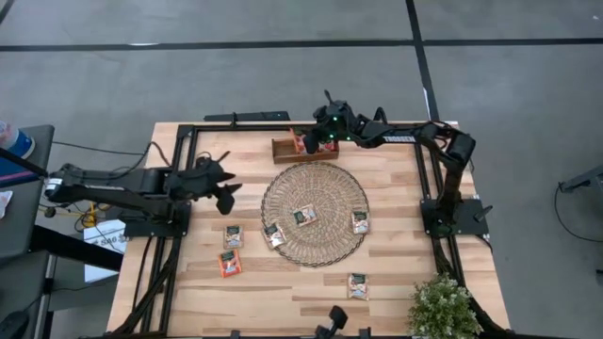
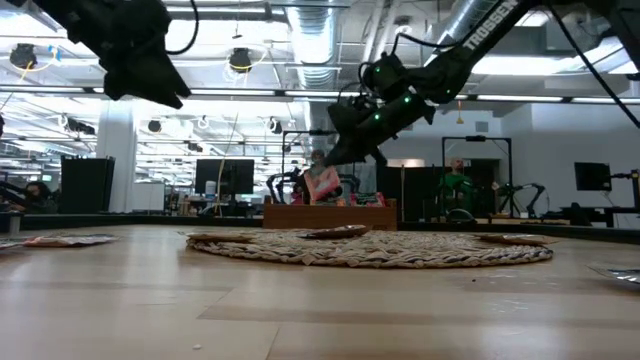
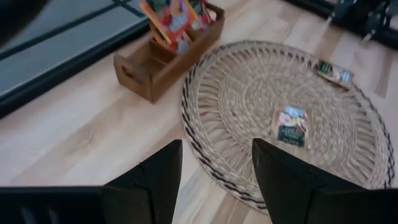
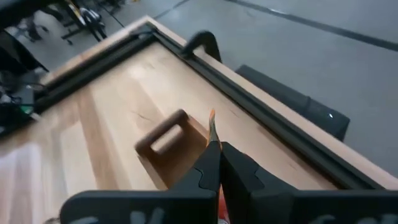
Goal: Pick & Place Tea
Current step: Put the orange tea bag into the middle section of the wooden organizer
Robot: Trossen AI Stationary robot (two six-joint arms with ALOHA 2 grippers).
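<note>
Wooden planks form the table [image 1: 377, 282], framed by dark rails, with a potted plant [image 1: 441, 306] at one near corner.

Task status, as judged from the layout: partly complete. Several sachets already stand upright in the wooden tray [image 1: 294, 151] at the far edge. Six remain loose: three on the woven mat [image 1: 315, 214], namely a central sachet [image 1: 304, 217], a left-edge sachet [image 1: 274, 235] and a right-edge sachet [image 1: 360, 222]; two on the bare table left of the mat, a pale sachet [image 1: 233, 236] and an orange sachet [image 1: 230, 264]; and one sachet near the plant [image 1: 357, 285].

Note the right gripper [image 4: 216, 157] directly over the tray. Its fingers are pressed nearly together on a thin orange-edged held sachet [image 4: 212, 127], gripped on edge above a compartment. You can judge this as the placing step.

Note the left gripper [image 3: 214, 171] raised above the table beside the mat's left rim, fingers about half open and holding nothing.

Each sachet is small, flat and square, red, orange or pale, with a dark green patch. Expect thin, light packets that lie flush and offer little edge to grasp.
</note>
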